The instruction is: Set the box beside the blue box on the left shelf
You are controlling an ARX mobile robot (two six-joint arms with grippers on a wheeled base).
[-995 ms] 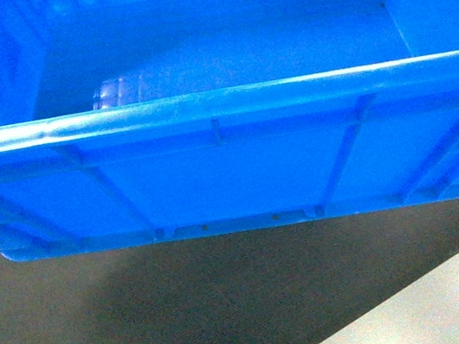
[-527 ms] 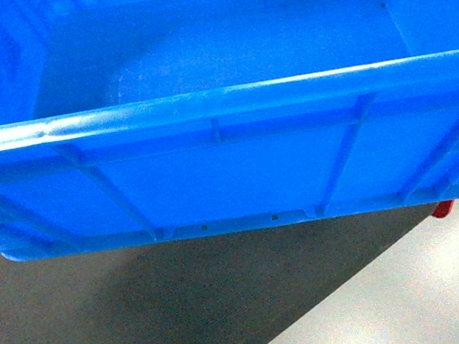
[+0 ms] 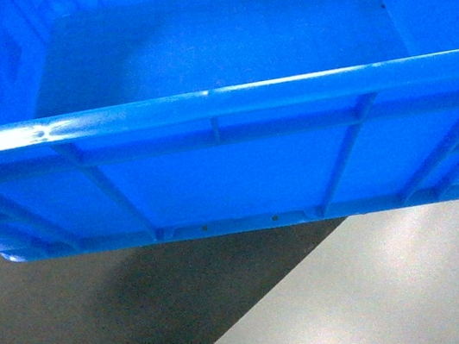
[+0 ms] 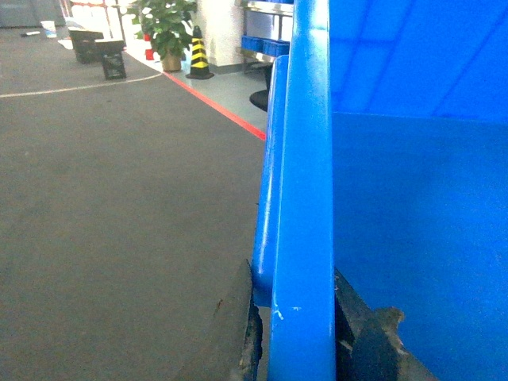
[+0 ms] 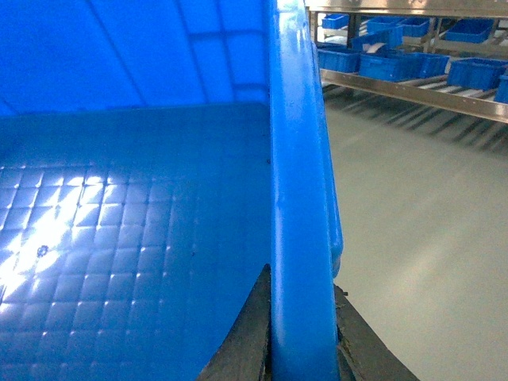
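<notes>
The box, a big bright-blue ribbed crate, fills the top of the head view and hangs above the floor; its inside is bare. My left gripper is shut on the box's left rim, one finger on each side. My right gripper is likewise shut on the right rim. A silvery roller rack carrying small blue trays stands far off in the right wrist view; I cannot tell whether it is the left shelf. The blue box named in the task cannot be singled out.
Below the crate the floor changes diagonally from dark grey to light grey. The left wrist view shows a red floor line, a striped cone, a potted plant and dark bins far back.
The light-grey floor patch has spread leftward under the crate. A red object at the right edge has passed out of view. A reflection on the crate's bottom has gone. Both grips are unchanged.
</notes>
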